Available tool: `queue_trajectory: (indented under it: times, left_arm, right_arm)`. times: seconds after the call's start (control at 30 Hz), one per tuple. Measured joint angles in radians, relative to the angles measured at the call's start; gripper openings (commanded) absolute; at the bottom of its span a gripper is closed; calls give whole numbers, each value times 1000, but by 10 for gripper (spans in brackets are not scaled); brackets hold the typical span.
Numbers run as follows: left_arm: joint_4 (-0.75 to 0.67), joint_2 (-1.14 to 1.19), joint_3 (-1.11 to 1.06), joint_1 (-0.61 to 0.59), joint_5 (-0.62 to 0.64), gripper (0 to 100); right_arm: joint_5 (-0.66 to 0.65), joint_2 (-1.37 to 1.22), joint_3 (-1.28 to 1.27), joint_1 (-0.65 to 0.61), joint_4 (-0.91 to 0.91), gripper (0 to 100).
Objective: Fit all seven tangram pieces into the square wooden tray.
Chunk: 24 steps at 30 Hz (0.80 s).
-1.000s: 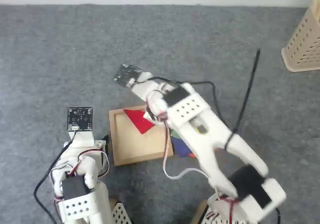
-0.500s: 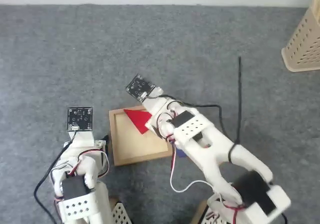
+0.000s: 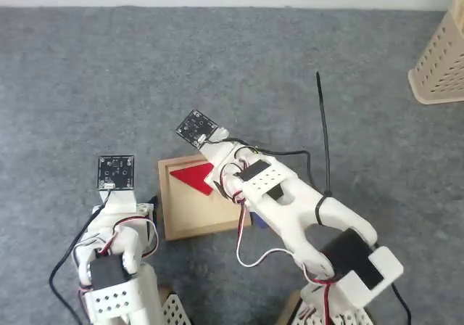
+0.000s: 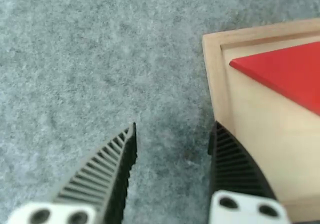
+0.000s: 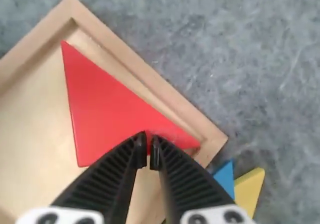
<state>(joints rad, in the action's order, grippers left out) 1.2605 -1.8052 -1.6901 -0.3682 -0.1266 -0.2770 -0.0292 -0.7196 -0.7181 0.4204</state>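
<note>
The square wooden tray [image 3: 181, 223] lies on the grey carpet. A red triangle [image 3: 190, 176] lies flat in it along the far wall, also seen as the red triangle [image 5: 100, 109] and the red triangle [image 4: 290, 74]. My right gripper [image 5: 148, 143] is shut, its tips resting on the triangle near the tray's far right corner. My left gripper [image 4: 172, 139] is open over the carpet just outside the tray's left wall [image 4: 216, 79], with nothing between its fingers. A blue piece [image 5: 224, 176] and a yellow piece [image 5: 248, 186] lie outside the tray to its right.
The right arm [image 3: 290, 209] reaches over the tray's right side and covers most of the loose pieces; a bit of blue piece [image 3: 258, 220] shows. A beige slotted basket [image 3: 442, 56] stands at the far right. A black cable [image 3: 322, 136] crosses the carpet.
The right arm has swung left and come lower over the tray. The red triangle went from askew by the tray's far wall to straight along it. The left arm has not moved.
</note>
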Motion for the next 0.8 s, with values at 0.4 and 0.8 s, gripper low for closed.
queue_trajectory:
  times: [0.4,0.8]
  left_arm:
    - [0,0,0,0,0,225]
    - [0,0,0,0,0,225]
  right_arm:
    - [0,184,-5,54,189,9]
    - [92,9,101,54,330,100]
